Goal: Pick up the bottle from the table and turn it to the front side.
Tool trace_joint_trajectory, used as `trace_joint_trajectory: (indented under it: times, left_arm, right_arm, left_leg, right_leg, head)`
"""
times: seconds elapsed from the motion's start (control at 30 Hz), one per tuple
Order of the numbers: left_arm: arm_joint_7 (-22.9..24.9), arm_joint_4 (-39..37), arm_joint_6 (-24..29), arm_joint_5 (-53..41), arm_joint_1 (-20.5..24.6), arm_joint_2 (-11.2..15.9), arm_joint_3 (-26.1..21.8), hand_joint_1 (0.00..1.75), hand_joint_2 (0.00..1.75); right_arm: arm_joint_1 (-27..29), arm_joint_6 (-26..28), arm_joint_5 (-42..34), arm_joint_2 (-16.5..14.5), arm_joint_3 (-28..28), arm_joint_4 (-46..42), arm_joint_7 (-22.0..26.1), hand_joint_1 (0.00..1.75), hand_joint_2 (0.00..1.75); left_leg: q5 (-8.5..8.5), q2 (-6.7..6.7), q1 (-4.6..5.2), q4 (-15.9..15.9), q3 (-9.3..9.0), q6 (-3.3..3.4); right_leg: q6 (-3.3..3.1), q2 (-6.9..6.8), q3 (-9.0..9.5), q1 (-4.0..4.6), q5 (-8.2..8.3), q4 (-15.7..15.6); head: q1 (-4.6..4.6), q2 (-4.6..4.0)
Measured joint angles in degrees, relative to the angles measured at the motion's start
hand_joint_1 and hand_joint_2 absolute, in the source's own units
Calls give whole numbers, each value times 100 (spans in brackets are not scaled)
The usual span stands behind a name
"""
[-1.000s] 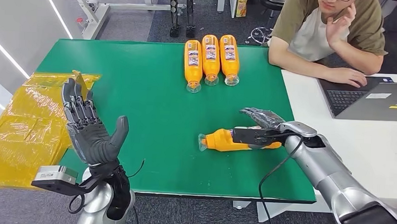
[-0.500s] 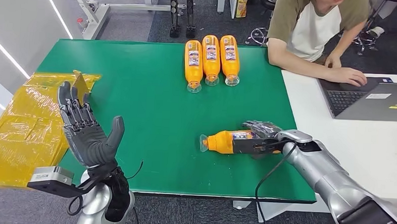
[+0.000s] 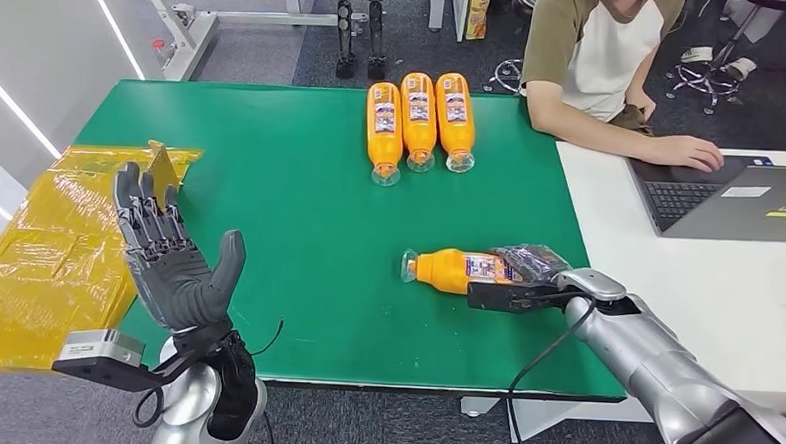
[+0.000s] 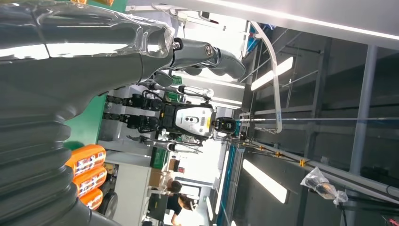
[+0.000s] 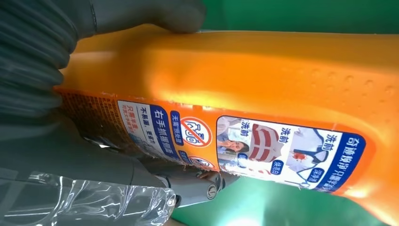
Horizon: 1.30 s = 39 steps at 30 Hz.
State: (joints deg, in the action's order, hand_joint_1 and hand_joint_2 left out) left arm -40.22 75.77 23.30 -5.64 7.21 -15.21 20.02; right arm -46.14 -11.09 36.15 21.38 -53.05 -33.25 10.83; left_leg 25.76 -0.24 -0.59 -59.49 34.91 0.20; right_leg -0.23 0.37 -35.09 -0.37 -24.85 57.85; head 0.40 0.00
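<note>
the right hand (image 3: 523, 278) is grasping the orange bottle (image 3: 459, 270), which is lying on its side on the green desk (image 3: 300, 208) near the front edge, cap end pointing toward the robot's left, well apart from the three matching bottles (image 3: 418, 118) lined up at the far side. in the right wrist view the thumb (image 5: 155, 14) is pressing on the plain orange flank while darker fingers (image 5: 188, 181) are wrapping under the printed label (image 5: 263, 146). the bottle is looking like smooth, fairly stiff plastic, probably light to moderate in weight, and the glossy label may be slippery, so a firm wrap round the wide body is seeming the sensible hold, not the narrow neck. the left hand (image 3: 167, 252) is hanging raised off the desk's near left corner, released, fingers spread, holding nothing. a person (image 3: 606, 61) is sitting at a laptop (image 3: 740, 197) beyond.
</note>
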Motion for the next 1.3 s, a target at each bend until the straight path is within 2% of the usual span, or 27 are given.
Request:
trace_joint_trajectory:
  times: [0.13, 0.23, 0.33, 0.4, 0.5, 0.6, 0.77, 0.9, 1.17, 1.3]
  left_arm:
    - [0, 0, 2, -5, 0, 0, 0, 0, 175]
    - [0, -1, 13, 29, -1, -2, 0, 0, 175]
    - [0, -37, -19, 144, 3, -16, 0, 0, 175]
    - [0, -157, -127, 245, 19, -31, 0, 0, 175]
    - [17, -565, -490, 402, 87, -57, 0, 0, 175]
    - [91, -1067, -922, 456, 207, -85, 3, 0, 175]
    - [140, -1770, -1055, 242, 405, -134, 101, 0, 175]
    - [202, -2200, -1224, 129, 549, -161, 260, 0, 175]
    - [212, -2555, -1692, 28, 658, -175, 579, 0, 175]
    - [211, -2664, -1844, 22, 691, -180, 590, 0, 175]
  right_arm:
    - [91, 398, -182, -7, 11, -58, 30, 175, 175]
    - [326, 1309, -463, -130, 145, -157, 210, 175, 175]
    - [708, 2444, -807, -423, 465, -289, 520, 175, 175]
    - [955, 2986, -1025, -657, 698, -438, 830, 175, 175]
    - [1255, 3610, -1316, -999, 1022, -737, 1384, 175, 175]
    - [1411, 3955, -1525, -1304, 1243, -1010, 1787, 175, 175]
    - [1580, 4274, -1650, -1678, 1374, -1316, 2218, 175, 175]
    - [1582, 4229, -1694, -1939, 1379, -1381, 2344, 175, 175]
    - [1274, 3337, -1649, -2324, 1188, -1033, 2381, 175, 175]
    - [1197, 2956, -1519, -2403, 1031, -872, 2342, 175, 175]
  left_leg:
    - [-1, -1, 0, -1, 3, 2]
    - [-1, 0, -2, 0, 6, 2]
    - [-1, 6, -3, 2, 12, 2]
    - [-1, 11, -3, 4, 12, 1]
    - [-2, 7, -3, 8, 17, -1]
    - [-3, 13, -3, 10, 18, -2]
    - [-2, 23, -2, 9, 21, -1]
    - [-2, 23, 0, 9, 23, -1]
    - [-2, 22, -1, 9, 25, -1]
    - [-2, 23, -1, 9, 25, -1]
  right_leg:
    - [4, -1, 3, 0, 2, -2]
    - [4, 0, 2, 2, 2, -2]
    - [3, 10, -9, 2, 3, -1]
    - [2, 15, -17, 2, 2, 0]
    - [-1, 12, -26, 3, 0, 2]
    - [-6, 16, -30, 4, -4, 5]
    - [-5, 25, -34, 1, -3, 4]
    - [-5, 25, -35, 1, -3, 4]
    - [-5, 23, -37, 1, -3, 4]
    - [-6, 24, -38, 1, -3, 4]
  head:
    - [1, -1]
    - [2, 0]
    - [1, 0]
    - [-1, 0]
    - [-3, 0]
    - [-3, 0]
    - [-1, -1]
    - [-2, 0]
    - [-3, -1]
    - [-2, 0]
